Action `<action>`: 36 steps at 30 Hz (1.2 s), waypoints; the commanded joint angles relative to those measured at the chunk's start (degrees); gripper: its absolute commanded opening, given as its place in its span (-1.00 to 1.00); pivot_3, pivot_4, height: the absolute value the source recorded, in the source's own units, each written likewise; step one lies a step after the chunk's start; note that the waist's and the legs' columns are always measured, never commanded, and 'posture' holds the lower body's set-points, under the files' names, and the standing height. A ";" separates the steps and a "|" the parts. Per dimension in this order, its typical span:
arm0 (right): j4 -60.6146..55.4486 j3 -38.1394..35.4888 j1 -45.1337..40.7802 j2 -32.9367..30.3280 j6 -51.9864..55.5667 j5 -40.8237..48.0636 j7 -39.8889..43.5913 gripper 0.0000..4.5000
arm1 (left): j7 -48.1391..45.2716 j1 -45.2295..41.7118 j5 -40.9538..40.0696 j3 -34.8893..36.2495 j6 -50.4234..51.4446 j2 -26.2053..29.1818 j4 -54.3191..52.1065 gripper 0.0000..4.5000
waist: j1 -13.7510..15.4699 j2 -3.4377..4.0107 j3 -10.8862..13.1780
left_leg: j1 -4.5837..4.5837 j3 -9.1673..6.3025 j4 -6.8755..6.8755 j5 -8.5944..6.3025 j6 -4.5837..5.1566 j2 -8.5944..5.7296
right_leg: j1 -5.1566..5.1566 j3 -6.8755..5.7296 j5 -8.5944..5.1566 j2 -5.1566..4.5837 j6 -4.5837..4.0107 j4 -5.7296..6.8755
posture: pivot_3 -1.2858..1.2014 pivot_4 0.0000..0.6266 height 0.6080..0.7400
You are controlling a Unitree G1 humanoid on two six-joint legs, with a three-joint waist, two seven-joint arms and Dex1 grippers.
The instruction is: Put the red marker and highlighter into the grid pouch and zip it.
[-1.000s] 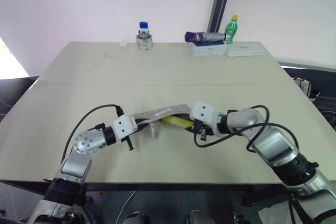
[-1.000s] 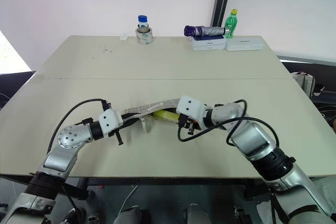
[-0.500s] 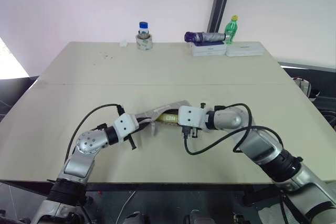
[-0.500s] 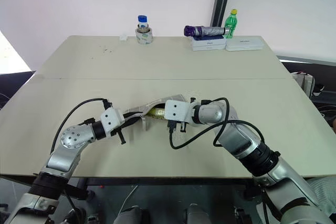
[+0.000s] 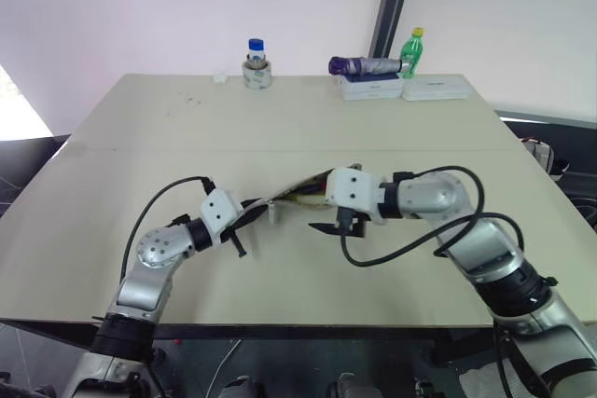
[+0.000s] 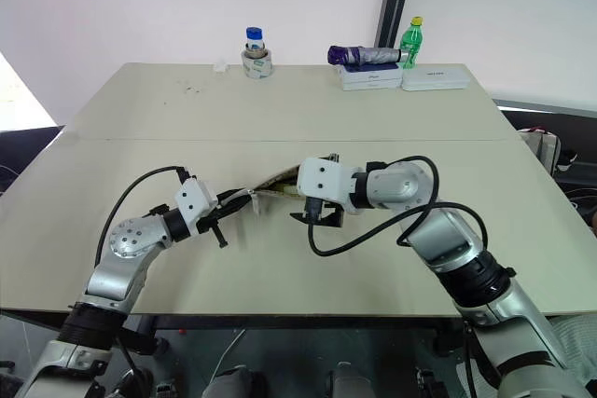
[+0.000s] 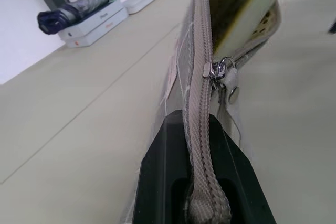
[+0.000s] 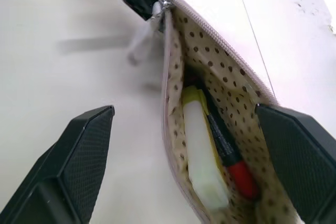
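Grey fabric grid pouch [image 8: 173,61] with dotted cream lining lies near front middle of beige table [image 5: 298,128], mouth gaping, zipper pull [image 7: 219,68] near closed end. Inside we see stubby yellow highlighter [image 8: 202,156] beside slim black marker with red end [image 8: 228,150], touching side by side. Our left gripper [image 7: 197,182] clamped tight on pouch's zipper edge, lifting that end. Our right gripper [image 8: 184,156] spread wide above open mouth, empty. Far edge of table: jar with blue lid [image 5: 256,62], folded purple umbrella [image 5: 364,65], green bottle [image 5: 411,51], white boxes [image 5: 403,88].

grid pouch [image 6: 270,191] lifted between both arms, table [image 6: 280,109]
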 commanded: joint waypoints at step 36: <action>3.95 -6.20 16.54 27.96 12.90 15.74 -27.90 0.40 | 4.52 0.72 4.73 -4.90 5.68 -2.76 -10.53 -1.00 | -0.04 -0.02 -0.01 | 0.03 -0.07 0.02 0.05 -0.09 0.00 | -0.01 0.02 0.00 0.05 -0.02 0.16 | 0.03 -0.52 1.00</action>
